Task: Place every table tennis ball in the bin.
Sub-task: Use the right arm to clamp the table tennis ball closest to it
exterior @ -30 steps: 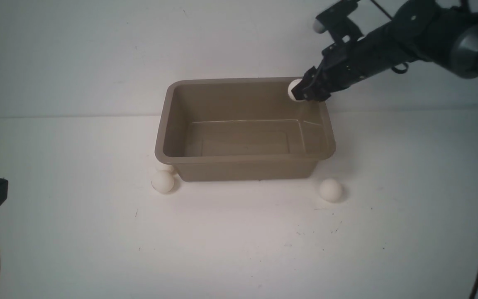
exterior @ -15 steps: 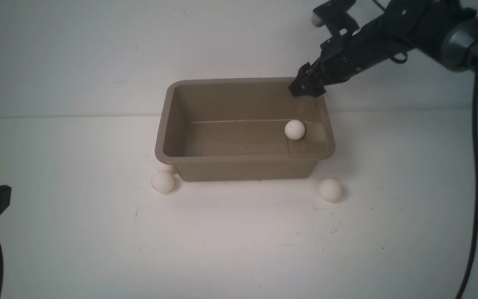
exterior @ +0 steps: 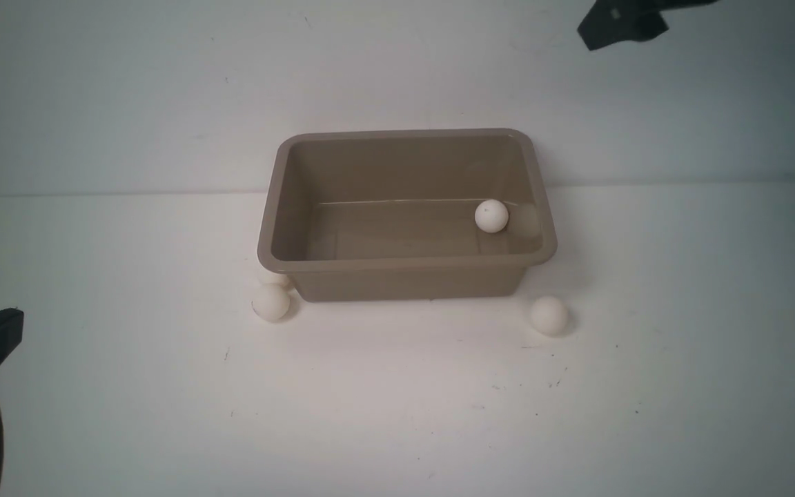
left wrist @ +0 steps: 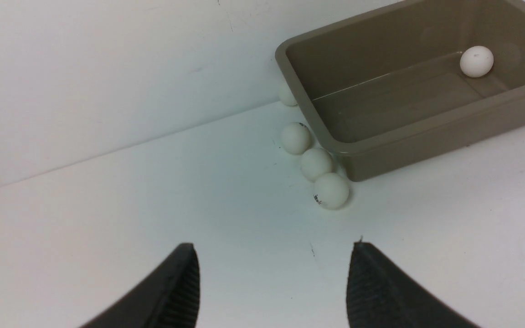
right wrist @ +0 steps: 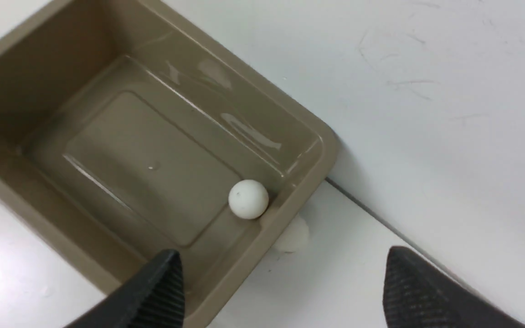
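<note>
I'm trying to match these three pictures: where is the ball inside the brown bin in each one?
Front view: ball on the bin's floor, toward its right end.
Left wrist view: ball at the bin's end farthest from the loose balls.
Right wrist view: ball near a corner of the bin.
Shared landmark: the bin.

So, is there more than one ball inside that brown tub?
No, only one ball lies inside the tub, near its right end.

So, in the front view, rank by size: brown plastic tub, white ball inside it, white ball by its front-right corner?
Brown plastic tub
White ball on table
White ball inside, barely smaller, maybe only farther.
</note>
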`<state>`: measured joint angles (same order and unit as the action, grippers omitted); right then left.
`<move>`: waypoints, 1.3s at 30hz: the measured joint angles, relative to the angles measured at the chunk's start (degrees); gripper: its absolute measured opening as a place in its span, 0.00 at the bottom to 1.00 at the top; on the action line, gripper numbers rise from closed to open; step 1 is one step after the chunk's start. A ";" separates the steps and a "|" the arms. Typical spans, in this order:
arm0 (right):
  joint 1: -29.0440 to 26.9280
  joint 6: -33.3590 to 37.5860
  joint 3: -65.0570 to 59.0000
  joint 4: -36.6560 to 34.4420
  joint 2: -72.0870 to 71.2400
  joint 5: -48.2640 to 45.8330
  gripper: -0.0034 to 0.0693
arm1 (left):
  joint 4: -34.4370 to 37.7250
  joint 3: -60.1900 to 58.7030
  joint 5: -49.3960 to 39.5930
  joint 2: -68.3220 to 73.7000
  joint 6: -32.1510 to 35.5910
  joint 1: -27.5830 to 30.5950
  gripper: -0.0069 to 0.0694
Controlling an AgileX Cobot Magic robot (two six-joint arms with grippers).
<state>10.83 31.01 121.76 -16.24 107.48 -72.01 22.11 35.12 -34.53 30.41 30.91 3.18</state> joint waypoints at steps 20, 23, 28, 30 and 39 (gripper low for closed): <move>0.00 -0.67 -52.17 -8.47 -25.03 8.71 0.78 | 2.19 0.00 0.26 0.00 0.00 0.00 0.61; 0.00 4.81 -59.30 -11.47 -23.11 18.09 0.78 | 2.39 0.00 0.21 0.00 0.00 0.00 0.61; 0.00 12.17 -62.24 -16.11 -17.89 27.58 0.78 | 2.56 0.00 0.21 0.00 0.02 0.00 0.61; 0.08 14.49 -62.24 -18.11 -15.90 29.41 0.78 | 2.56 0.00 0.21 0.00 0.02 0.00 0.61; 2.85 20.74 -62.24 -20.19 -5.46 39.56 0.78 | 2.56 0.00 0.21 0.00 0.02 0.00 0.61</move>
<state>13.68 51.75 59.52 -36.43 102.02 -32.45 24.68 35.12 -34.31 30.41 30.92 3.18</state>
